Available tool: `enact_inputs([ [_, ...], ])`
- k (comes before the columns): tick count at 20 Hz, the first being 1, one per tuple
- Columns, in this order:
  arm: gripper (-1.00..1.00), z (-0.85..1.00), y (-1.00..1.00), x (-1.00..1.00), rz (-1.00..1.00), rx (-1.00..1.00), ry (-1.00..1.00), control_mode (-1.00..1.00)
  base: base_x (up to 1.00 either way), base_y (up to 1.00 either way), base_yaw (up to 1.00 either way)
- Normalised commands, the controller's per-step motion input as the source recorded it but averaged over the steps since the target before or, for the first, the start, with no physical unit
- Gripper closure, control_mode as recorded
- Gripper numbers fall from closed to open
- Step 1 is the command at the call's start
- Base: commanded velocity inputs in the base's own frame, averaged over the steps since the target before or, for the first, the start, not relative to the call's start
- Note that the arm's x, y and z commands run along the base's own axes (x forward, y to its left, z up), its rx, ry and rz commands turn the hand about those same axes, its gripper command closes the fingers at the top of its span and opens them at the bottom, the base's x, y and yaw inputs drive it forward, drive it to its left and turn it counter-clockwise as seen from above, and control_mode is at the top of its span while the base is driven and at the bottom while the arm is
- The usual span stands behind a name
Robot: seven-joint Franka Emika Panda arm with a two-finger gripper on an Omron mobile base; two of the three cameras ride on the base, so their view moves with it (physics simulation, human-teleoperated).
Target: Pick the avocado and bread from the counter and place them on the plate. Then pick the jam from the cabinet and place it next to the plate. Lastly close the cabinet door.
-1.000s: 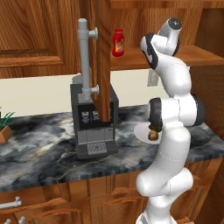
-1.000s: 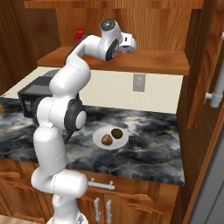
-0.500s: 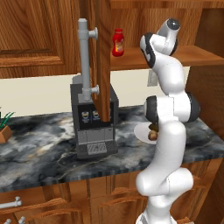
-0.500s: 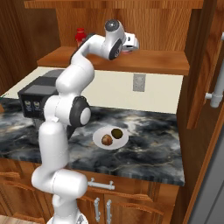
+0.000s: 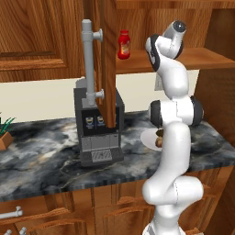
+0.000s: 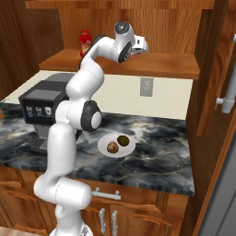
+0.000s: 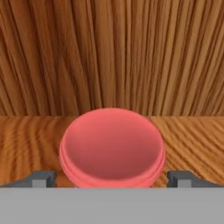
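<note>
Since a second ago the arm has swung its upper links a little further toward the shelf, carrying the hand [image 7: 112, 177] deeper into the cabinet [image 6: 138, 18]; nothing else has shifted. The jam [image 7: 112, 146] now sits on the shelf [image 7: 192, 140] right in front of the hand, its pink-red rounded body between the two fingertips [image 7: 41, 178], which stand wide apart on either side of it and do not visibly press on it. Behind the jam is the cabinet's wooden back wall. In the right base view the hand [image 6: 142, 45] hangs just above the shelf [image 6: 161, 64], near its middle, and a red bottle [image 6: 85, 42] stands at the shelf's left end, well apart from the hand. Below the shelf, on the tabletop [image 6: 161, 147], lies the plate [image 6: 103, 144] with the bread [image 6: 112, 147] and the avocado [image 6: 123, 140] on it, side by side and close together. Left of the plate stands the coffee machine [image 5: 98, 133]. The cabinet door [image 5: 109, 59] stands open in front of the coffee machine, its grey bar handle [image 5: 88, 64] upright.
</note>
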Motion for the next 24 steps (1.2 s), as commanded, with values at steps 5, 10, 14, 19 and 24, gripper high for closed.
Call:
enact_inputs([
  [5,-1.00,0.00,0.00,0.32,0.00,0.01,0.00,-1.00,0.00,0.00,0.00],
  [10,-1.00,0.00,0.00,0.29,0.00,0.00,0.00,-1.00,0.00,0.00,0.00],
  [14,1.00,-0.03,0.00,0.15,0.00,0.00,0.00,-1.00,0.00,0.00,0.00],
  [19,1.00,-0.07,-0.10,-0.05,0.00,0.02,0.00,-1.00,0.00,0.00,0.00],
  [24,1.00,0.00,-0.12,-0.47,0.00,0.06,0.00,-1.00,0.00,0.00,0.00],
])
